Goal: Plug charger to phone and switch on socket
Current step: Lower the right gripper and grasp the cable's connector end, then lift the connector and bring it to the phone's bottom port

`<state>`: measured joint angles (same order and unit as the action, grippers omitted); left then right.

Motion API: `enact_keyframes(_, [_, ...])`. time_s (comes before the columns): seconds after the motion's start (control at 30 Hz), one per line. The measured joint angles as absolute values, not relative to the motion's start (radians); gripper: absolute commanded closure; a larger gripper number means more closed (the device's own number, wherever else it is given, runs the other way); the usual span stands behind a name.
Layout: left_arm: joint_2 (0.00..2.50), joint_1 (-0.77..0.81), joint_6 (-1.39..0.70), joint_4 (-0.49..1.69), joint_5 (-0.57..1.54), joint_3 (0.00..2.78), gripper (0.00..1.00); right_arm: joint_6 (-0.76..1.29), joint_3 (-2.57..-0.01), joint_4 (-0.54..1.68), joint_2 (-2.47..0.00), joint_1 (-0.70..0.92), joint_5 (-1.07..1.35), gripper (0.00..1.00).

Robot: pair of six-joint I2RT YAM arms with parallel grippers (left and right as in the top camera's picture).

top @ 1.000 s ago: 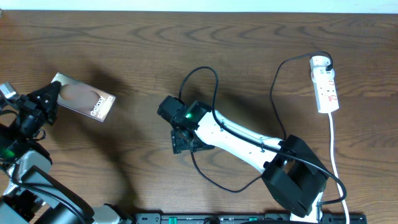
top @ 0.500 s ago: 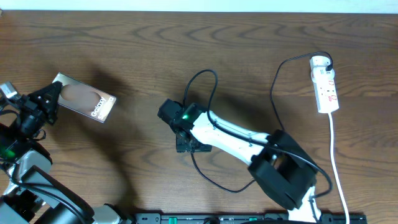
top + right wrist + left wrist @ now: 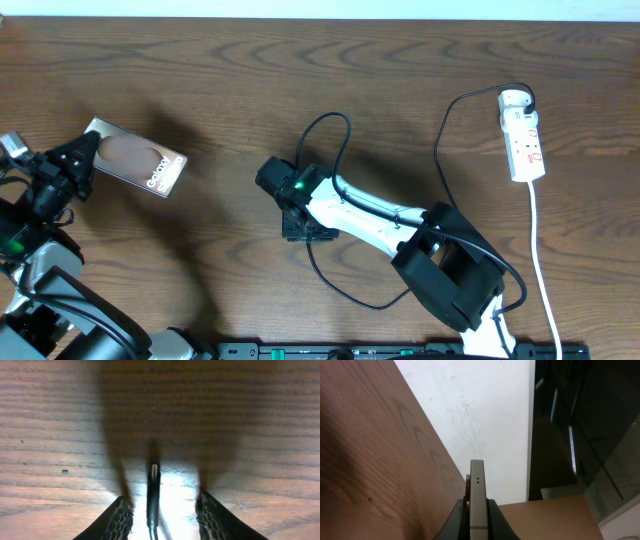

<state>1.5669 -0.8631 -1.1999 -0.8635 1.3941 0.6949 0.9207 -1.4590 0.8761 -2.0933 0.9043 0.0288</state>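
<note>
At the left edge of the overhead view the left pincer is pinched on one end of the phone, which sits at a slant with its white lettering facing up. The left wrist view shows the phone edge-on, clamped between the two fingers. In the middle of the wooden tabletop the right pincer points down at the wood. Its wrist view shows the jaws spread, with the charger lying on the tabletop between them. The cable touches neither finger, and its small plug tip points toward the top of the frame. The socket lies at the upper right of the overhead view, well apart from both pincers.
</note>
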Motion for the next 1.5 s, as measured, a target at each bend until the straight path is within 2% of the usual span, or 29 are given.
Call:
enact_keyframes(0.13, [1.567,-0.863,-1.200,-0.863,1.400,0.695,0.93,0.920,-1.459,0.865,-2.093,0.902,0.026,0.62])
enact_keyframes(0.27, [1.567,-0.863,-1.200,-0.863,1.403,0.695,0.93,0.917,-1.459,0.858,-2.093,0.898,0.025,0.70])
enact_keyframes(0.37, [1.567,-0.863,-1.200,-0.863,1.407,0.695,0.93,0.915,-1.459,0.858,-2.093,0.898,0.023,0.79])
enact_keyframes(0.63, [1.567,-0.863,-1.200,-0.863,1.409,0.695,0.93,0.913,-1.459,0.859,-2.093,0.898,0.022,0.88])
enact_keyframes(0.8, [1.567,-0.863,-1.200,-0.863,1.409,0.695,0.93,0.913,-1.459,0.866,-2.093,0.898,0.023,0.98])
enact_keyframes(1.17, [1.567,-0.863,-1.200,-0.863,1.409,0.695,0.93,0.891,-1.459,0.877,-2.093,0.891,0.080,0.99])
enact_keyframes(1.33, [1.567,-0.863,-1.200,-0.863,1.409,0.695,0.93,0.715,-1.517,0.852,-2.094,0.817,0.289,0.99])
enact_keyframes(1.5, [1.567,-0.863,-1.200,-0.863,1.417,0.695,0.93,0.249,-1.636,0.883,-2.094,0.696,0.822,0.99])
